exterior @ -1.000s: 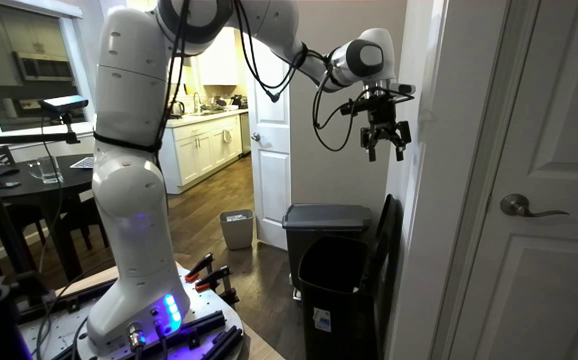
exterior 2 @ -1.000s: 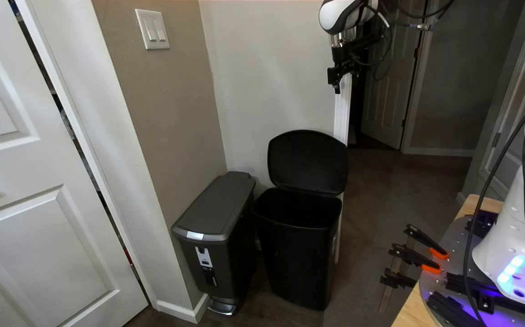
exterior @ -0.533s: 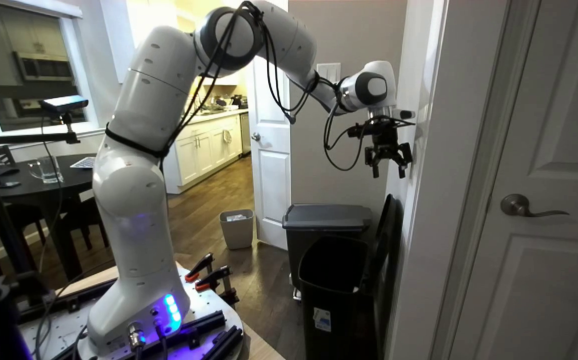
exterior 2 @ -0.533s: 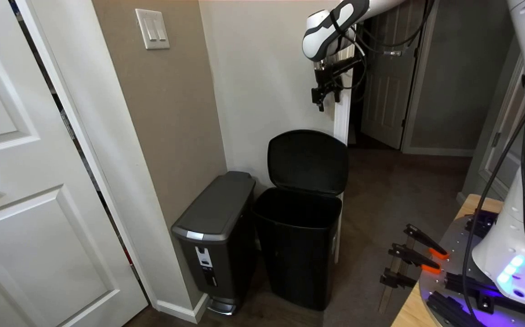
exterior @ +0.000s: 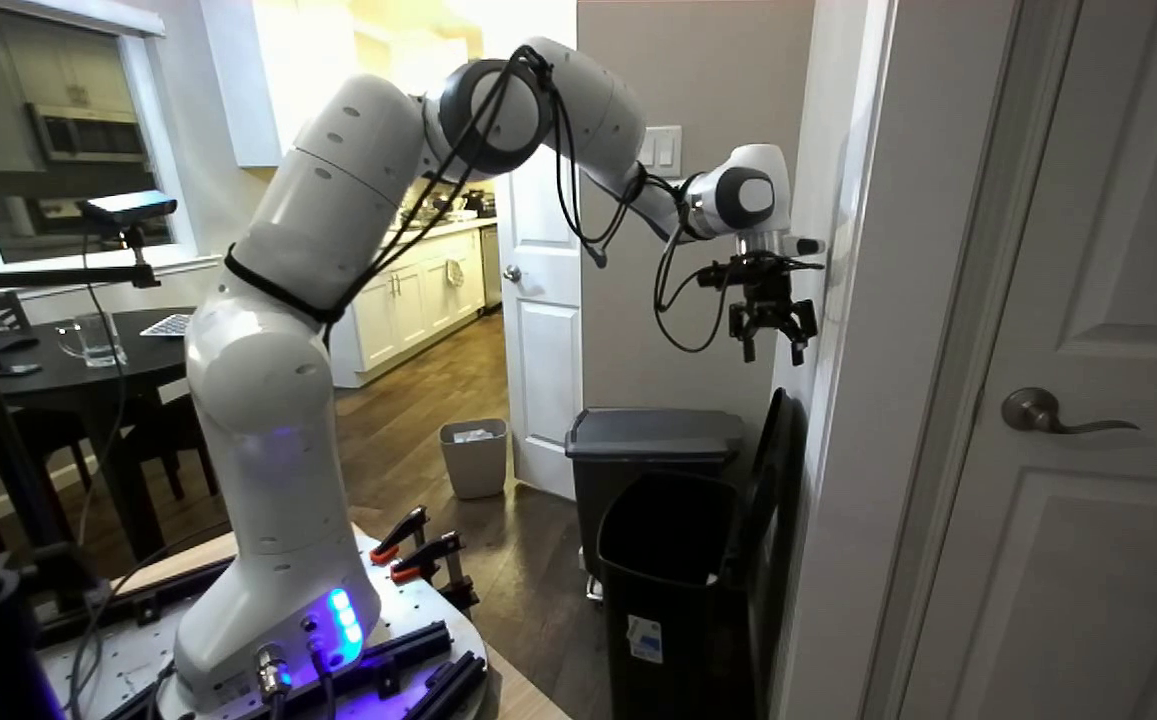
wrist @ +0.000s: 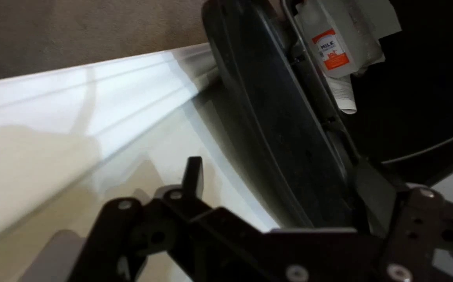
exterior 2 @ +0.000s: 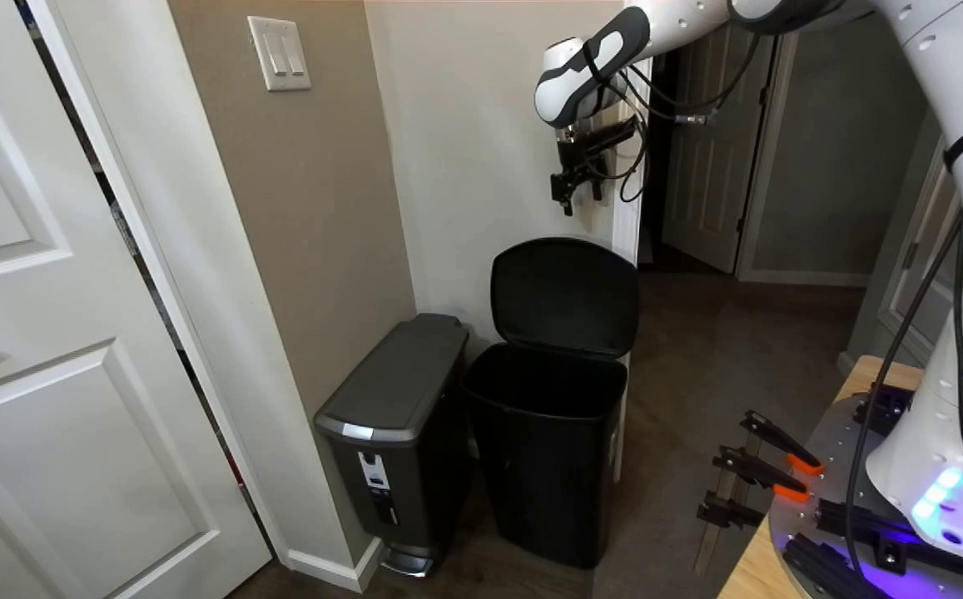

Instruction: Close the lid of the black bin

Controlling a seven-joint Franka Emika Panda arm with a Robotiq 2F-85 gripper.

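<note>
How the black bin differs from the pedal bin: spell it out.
The black bin is open, its lid raised; the pedal bin has its cover down. The black bin's lid is black, the pedal bin's cover grey. The pedal bin has a silvery pedal; none shows on the black bin. Both stand upright.

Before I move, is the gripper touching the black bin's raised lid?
Apart: in both exterior views, wall shows between the gripper and the top edge of the lid.

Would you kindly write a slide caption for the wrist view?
The open gripper hangs above the raised lid of the black bin, with a milk bottle visible inside.
</note>
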